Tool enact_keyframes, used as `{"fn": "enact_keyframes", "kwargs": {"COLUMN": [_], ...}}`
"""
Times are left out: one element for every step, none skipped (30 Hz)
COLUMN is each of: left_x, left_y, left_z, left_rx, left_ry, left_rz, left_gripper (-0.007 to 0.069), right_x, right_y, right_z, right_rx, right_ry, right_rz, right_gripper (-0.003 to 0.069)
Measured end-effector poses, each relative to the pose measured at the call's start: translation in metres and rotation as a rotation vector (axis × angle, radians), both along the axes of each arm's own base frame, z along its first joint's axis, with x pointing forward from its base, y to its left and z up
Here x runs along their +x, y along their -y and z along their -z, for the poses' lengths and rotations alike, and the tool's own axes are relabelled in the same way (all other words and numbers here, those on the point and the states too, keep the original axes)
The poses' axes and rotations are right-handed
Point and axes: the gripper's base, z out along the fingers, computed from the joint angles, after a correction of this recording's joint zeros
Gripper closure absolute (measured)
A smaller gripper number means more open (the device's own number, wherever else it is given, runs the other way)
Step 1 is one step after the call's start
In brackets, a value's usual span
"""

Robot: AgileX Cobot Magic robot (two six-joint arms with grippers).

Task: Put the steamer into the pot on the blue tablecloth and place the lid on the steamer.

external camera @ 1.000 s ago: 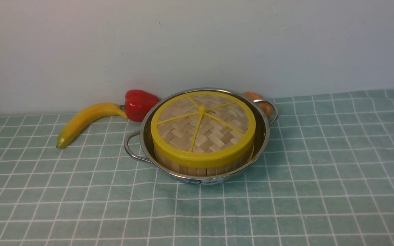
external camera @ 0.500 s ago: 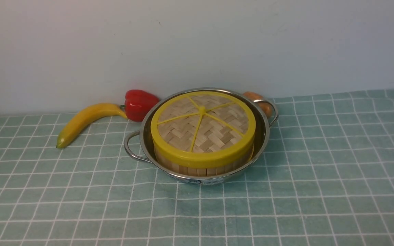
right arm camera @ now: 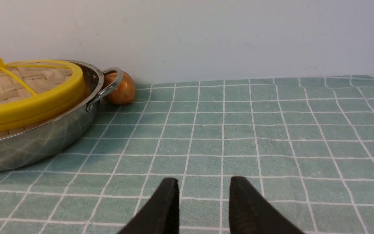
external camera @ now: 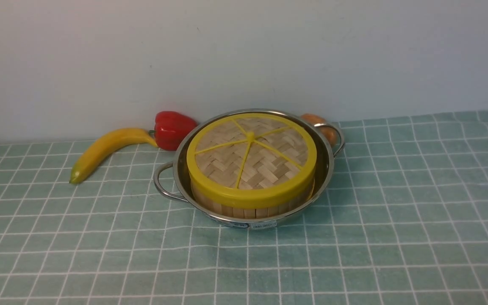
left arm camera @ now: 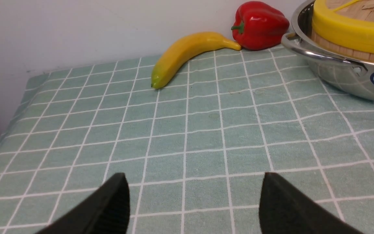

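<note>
Flanking the pot (external camera: 326, 169): banana (external camera: 100, 152), red pepper (external camera: 172, 129), brown ball (external camera: 326, 129).

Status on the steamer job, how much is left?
Looks done: the steamer sits in the pot on the blue tablecloth, and the lid is on top. Nothing in hand: left gripper and right gripper are open, empty and apart from the pot. Nothing visibly left.

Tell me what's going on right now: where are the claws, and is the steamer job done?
Left gripper open, right gripper open, both empty. Lid on steamer, steamer in pot. Nothing in the way.
</note>
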Motion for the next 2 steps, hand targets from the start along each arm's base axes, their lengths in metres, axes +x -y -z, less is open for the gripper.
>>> {"fn": "enact_keyframes", "kwargs": {"left_x": [0.0000,0.0000], "left_y": [0.0000,0.0000], "left_z": [0.0000,0.0000], "left_rx": [0.000,0.000], "left_ry": [0.000,0.000], "left_rz": [0.000,0.000], "left_gripper": [0.0130,0.0130], "right_x": [0.0000,0.0000], "right_y": [0.0000,0.0000], "right_z": [0.0000,0.0000], "right_rx": [0.000,0.000], "right_ry": [0.000,0.000], "right_rz": [0.000,0.000], "right_gripper": [0.0419,0.0419]}}
